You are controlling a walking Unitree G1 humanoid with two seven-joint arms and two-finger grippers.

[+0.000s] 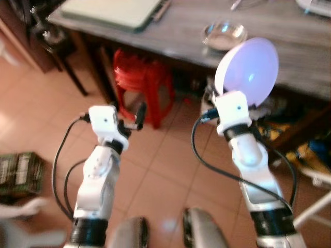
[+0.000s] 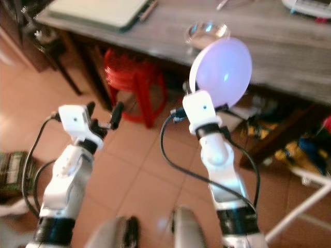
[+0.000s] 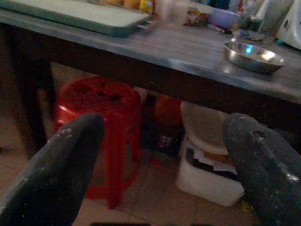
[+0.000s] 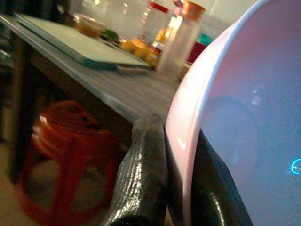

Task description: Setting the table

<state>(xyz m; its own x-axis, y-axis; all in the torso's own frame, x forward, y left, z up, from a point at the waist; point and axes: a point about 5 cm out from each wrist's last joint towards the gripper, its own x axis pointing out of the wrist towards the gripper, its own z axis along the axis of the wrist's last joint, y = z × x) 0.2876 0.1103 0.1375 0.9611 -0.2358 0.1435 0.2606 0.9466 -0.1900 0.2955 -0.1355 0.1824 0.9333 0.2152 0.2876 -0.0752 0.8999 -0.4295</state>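
Right end effector [image 4: 176,188]: clamps the rim of a pale bowl [image 1: 248,64], held upright just before the counter [image 1: 289,46] edge.
Left end effector [image 3: 160,160]: fingers spread wide, holding nothing, raised over the tiled floor [image 1: 155,170].
Counter edge: a metal bowl [image 1: 224,34] sits near it, just beyond the pale bowl.
Under counter: red stool [image 1: 142,85], white container [image 3: 207,165].

Glossy pale bowl; shiny metal bowl [image 3: 254,56]; matt wood-grain table [image 1: 289,46].
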